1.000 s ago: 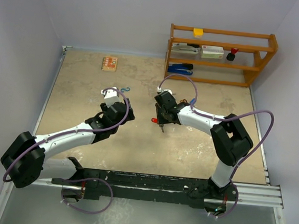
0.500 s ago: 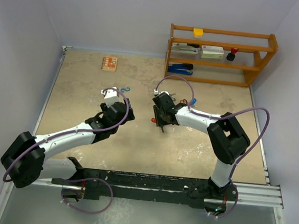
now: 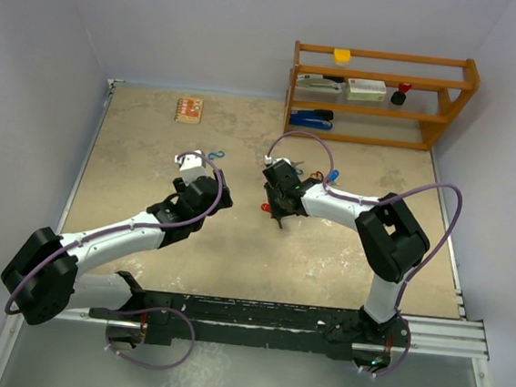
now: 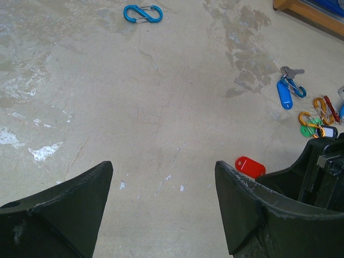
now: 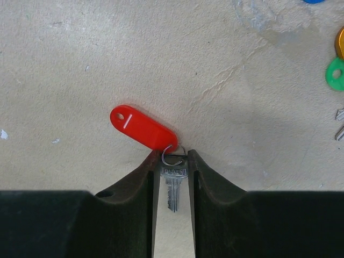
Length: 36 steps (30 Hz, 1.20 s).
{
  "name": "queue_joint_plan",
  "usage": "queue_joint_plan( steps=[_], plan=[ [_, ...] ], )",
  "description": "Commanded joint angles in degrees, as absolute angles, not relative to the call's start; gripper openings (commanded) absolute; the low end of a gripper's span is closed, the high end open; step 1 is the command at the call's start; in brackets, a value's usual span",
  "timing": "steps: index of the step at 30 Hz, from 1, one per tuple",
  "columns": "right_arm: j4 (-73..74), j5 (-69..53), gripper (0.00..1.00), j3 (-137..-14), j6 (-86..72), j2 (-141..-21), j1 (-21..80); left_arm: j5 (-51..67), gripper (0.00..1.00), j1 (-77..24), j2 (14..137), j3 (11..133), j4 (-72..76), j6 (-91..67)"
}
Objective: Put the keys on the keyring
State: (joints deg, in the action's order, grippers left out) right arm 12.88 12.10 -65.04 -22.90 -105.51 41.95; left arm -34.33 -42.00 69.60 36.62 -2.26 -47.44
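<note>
Right gripper (image 5: 173,161), black with tapered fingers (image 5: 141,185), clamped on the squared head of a flat silver key (image 5: 173,183). The key lies on the table (image 5: 80,64), a mottled beige surface with hairline cracks and pale scuffs. A thin wire ring (image 5: 173,151) through the key's head joins it to the red tag (image 5: 142,127), a glossy plastic oblong with rounded ends and a small hole at its far tip; the key sits just beside the tag, at its ring end. To the right of the red tag, apart from it, lie further keys (image 4: 292,70) with a blue tag (image 4: 284,95) and a round-ended green tag (image 5: 336,73). Left gripper (image 4: 164,209) hovers left of the red tag, its blunt wedge-shaped fingers spread wide with nothing between them. A blue S-shaped clip (image 4: 142,13) lies well beyond the red tag, to its left.
</note>
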Motion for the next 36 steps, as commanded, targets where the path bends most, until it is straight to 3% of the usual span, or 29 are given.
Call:
queue_joint_plan(
  steps=[1, 7, 10, 13, 36],
  plan=[
    [13.0, 12.5, 0.27, -66.1, -22.6, -105.9, 42.2, -34.8, 0.74, -41.5, 68.2, 36.6, -0.5, -47.6],
    [12.7, 13.6, 0.22, -65.9, -22.5, -103.8, 42.2, -34.5, 0.74, -41.4, 68.8, 36.7, -0.2, -47.6],
    [12.6, 13.9, 0.15, -65.8, -22.5, -102.4, 42.2, -34.4, 0.74, -41.3, 69.0, 36.9, -0.1, -47.5],
    [13.2, 14.0, 0.00, -66.3, -22.3, -102.2, 42.2, -34.3, 0.74, -41.3, 69.2, 37.0, 0.0, -47.5],
    [14.8, 16.4, 0.00, -68.6, -16.0, -89.4, 42.1, -34.0, 0.73, -38.0, 74.7, 42.3, 1.0, -45.6]
  ],
)
